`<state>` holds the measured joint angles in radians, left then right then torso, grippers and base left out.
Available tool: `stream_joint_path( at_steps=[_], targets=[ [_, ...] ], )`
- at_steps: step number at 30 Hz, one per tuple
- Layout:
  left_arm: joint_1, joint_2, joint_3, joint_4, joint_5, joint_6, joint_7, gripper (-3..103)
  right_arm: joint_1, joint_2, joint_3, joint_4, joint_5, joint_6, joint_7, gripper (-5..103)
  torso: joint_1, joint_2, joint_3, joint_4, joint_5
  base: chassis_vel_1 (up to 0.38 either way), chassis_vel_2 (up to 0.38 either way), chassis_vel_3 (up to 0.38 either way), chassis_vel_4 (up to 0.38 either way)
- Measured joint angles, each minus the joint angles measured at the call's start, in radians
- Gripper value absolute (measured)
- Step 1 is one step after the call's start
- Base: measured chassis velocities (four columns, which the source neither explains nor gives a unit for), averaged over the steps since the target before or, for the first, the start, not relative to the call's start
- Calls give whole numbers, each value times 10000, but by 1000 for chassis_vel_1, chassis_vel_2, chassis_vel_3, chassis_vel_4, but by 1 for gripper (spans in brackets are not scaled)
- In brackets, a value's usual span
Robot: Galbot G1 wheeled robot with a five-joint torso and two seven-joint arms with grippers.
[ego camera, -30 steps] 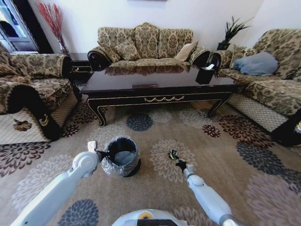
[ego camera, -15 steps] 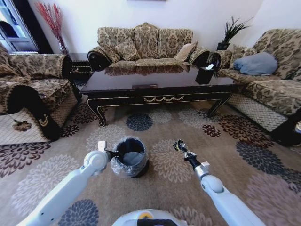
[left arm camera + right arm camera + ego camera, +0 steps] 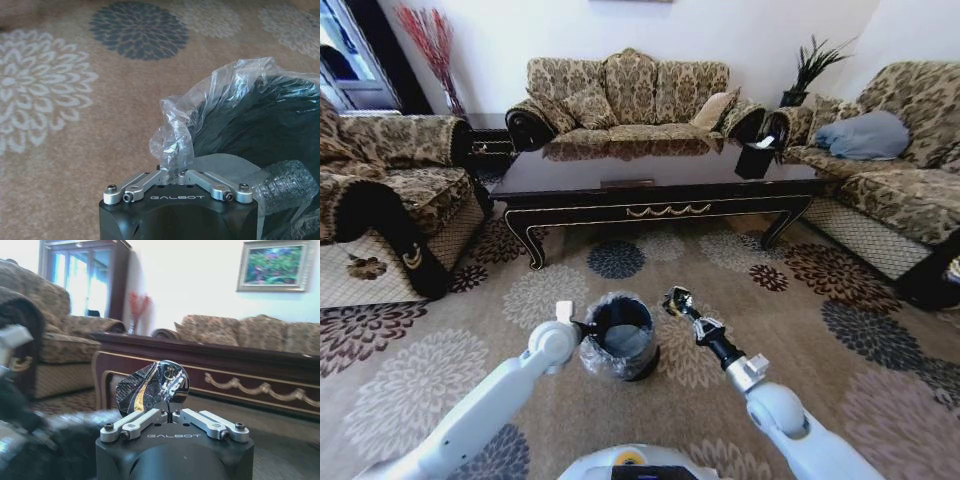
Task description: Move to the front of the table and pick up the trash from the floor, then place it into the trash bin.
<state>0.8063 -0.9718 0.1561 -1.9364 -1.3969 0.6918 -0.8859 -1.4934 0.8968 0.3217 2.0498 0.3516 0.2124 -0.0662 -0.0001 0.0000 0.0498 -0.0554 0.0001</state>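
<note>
The trash bin (image 3: 620,338), a small black bucket lined with a crinkled clear bag, stands on the patterned carpet in front of the table (image 3: 655,172). My left gripper (image 3: 586,327) is shut on the bag's edge at the bin's left rim; the left wrist view shows the pinched plastic (image 3: 173,142) rising from the gripper (image 3: 171,173) beside the dark bin (image 3: 260,125). My right gripper (image 3: 673,300) hovers just right of the bin's rim, shut on a dark shiny wrapper (image 3: 152,385), a piece of the trash. The table (image 3: 225,365) runs behind it.
Sofas surround the table: one behind it (image 3: 630,95), an armchair on the left (image 3: 380,200) and another sofa on the right (image 3: 900,170). A black tissue holder (image 3: 757,158) sits on the table's right end. Open carpet (image 3: 800,330) lies to the right of my arms.
The left gripper has dragged the bin to the right across the carpet. The right gripper, still holding the wrapper, has risen and swung left toward the bin's rim.
</note>
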Motion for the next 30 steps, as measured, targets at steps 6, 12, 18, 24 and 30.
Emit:
stream_joint_path(
  at_steps=[6, 12, 18, 24, 30],
  targets=[
    [-178, -225, 493, 27, 6, 18, -155, 2, -337, -105, -219, 511, -422, -11, -138, 0, 0, 0, 0, -1, -1, 0, 0, 0, 0],
    [-377, -424, 781, 83, -3, 22, -279, 2, -553, -187, -372, 464, -1003, 128, -280, 0, 0, 0, 0, -2, -1, 0, 0, 0, 0],
    [-311, -512, 789, 38, 12, 23, -356, 2, -738, -210, -291, 199, -1230, 592, -1185, 5, 0, 0, 0, -2, -1, 0, 0, 0, 0],
    [-150, -467, 747, -29, 115, 27, -370, 2, -719, -60, -366, -104, -1546, 875, -1332, 27, 0, 0, 0, -1, -1, 0, 0, 0, 0],
    [-103, -416, 575, -55, 113, 41, -364, 2, -642, -60, -325, -110, -1257, 806, -1169, 54, 0, 0, 0, -4, -1, 0, 0, 0, 0]
  ],
)
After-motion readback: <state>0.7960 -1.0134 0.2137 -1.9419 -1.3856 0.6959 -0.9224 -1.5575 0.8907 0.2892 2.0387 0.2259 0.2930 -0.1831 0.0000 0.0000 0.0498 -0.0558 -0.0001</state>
